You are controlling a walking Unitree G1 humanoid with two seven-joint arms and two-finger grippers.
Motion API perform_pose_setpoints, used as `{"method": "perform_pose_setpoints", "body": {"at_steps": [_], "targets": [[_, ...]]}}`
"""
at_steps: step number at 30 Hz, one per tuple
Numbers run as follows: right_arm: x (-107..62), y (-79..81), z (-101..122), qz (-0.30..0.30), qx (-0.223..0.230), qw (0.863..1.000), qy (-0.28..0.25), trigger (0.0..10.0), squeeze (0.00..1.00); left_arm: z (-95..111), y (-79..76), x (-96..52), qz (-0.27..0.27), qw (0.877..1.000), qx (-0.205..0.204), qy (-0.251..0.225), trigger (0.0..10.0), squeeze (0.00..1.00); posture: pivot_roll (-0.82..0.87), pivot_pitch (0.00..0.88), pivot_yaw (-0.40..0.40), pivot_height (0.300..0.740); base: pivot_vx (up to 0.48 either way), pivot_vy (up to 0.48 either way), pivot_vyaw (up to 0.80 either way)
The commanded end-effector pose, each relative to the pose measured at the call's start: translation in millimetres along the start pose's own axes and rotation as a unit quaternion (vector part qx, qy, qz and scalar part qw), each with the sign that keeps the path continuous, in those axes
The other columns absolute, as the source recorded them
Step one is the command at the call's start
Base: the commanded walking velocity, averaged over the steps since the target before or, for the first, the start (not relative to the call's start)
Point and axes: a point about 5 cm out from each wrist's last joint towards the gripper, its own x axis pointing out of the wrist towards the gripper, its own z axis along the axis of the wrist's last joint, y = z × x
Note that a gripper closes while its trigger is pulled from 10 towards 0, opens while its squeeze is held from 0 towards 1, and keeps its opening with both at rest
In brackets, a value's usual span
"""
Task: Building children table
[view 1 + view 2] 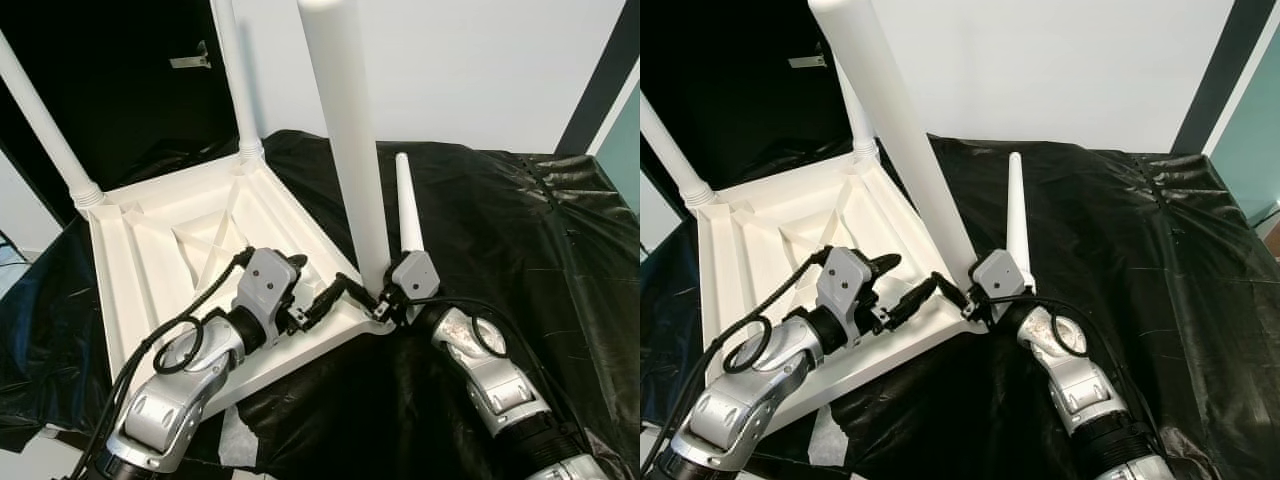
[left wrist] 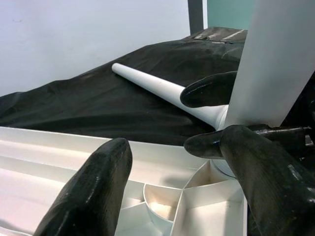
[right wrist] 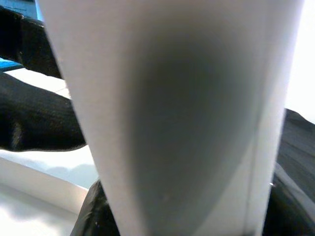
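Black fingers of the right gripper (image 1: 385,305) close narrowly on the foot of the upright white leg (image 1: 350,150), low and right of centre in the left eye view, where that leg meets the near corner of the upturned white tabletop (image 1: 130,260). The right wrist view has the leg's pale shaft directly before the camera, dark fingers (image 3: 34,118) pressed beside it. The left gripper (image 1: 335,298) reaches in from the lower left, its fingers spread apart over the same corner; in the left wrist view one finger (image 2: 93,189) hangs above the ribbed underside, whose open pockets, one of them round, show bare white plastic. The other finger sits beside the leg's base.

Just behind the right gripper, a loose white leg (image 1: 407,205) lies on the black sheet (image 1: 500,230), its thick end near the held corner and its thin end pointing toward the upper middle of the frame. The sheet runs open and wrinkled toward the right edge.

Farther up and left, two more legs stand fitted at the tabletop's far corners, one (image 1: 45,130) at the left edge and one (image 1: 235,85) near top centre. Beyond them is a dark doorway (image 1: 130,90) at upper left and a pale wall (image 1: 480,70) across the upper right.
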Motion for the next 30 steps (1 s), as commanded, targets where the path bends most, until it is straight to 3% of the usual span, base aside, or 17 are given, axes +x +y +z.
{"method": "perform_pose_setpoints", "body": {"at_steps": [1,2,4,7,22,25,27,30], "targets": [[-9.4,18.3,-28.7,0.03,0.049,0.996,0.069,10.0,0.0,2.7,-3.5,0.0,-0.046,0.999,0.004,0.0,10.0,0.0,0.01,0.0,0.032,0.74,0.0,0.0,0.0],[-7.4,17.8,-27.5,0.016,0.092,0.993,0.066,10.0,0.0,3.1,-3.7,0.2,-0.047,0.999,0.005,0.0,10.0,0.0,0.01,0.0,0.032,0.74,0.0,0.0,0.0],[-7.4,17.8,-27.5,0.016,0.092,0.993,0.066,10.0,0.0,3.1,-3.7,0.2,-0.047,0.999,0.005,0.0,10.0,0.0,0.01,0.0,0.032,0.74,0.0,0.0,0.0],[-1.3,16.6,-24.2,-0.012,0.177,0.982,0.061,10.0,0.0,3.6,-4.2,0.3,-0.049,0.999,0.007,0.0,10.0,0.0,0.01,0.0,0.032,0.74,0.0,0.0,0.0],[-1.0,9.2,-29.4,-0.046,0.231,0.967,0.094,10.0,0.0,4.1,-5.2,-1.0,-0.054,0.998,0.009,0.001,10.0,0.0,0.02,0.0,0.025,0.74,0.0,0.0,0.0],[-2.5,8.5,-30.8,-0.064,0.25,0.962,0.091,10.0,0.0,4.0,-5.5,-1.3,-0.054,0.999,0.008,0.001,10.0,0.0,0.02,0.0,0.024,0.74,0.0,0.0,0.0],[-8.8,8.4,-32.1,-0.12,0.293,0.947,0.059,10.0,0.0,4.2,-6.2,-1.9,-0.052,0.999,0.007,0.0,10.0,0.0,0.02,0.0,0.021,0.74,0.0,0.0,0.0],[-10.9,9.4,-30.4,-0.132,0.291,0.947,0.045,10.0,0.0,4.3,-6.4,-2.1,-0.052,0.999,0.007,0.0,10.0,0.0,0.02,0.0,0.023,0.74,0.0,0.0,0.0]]}}
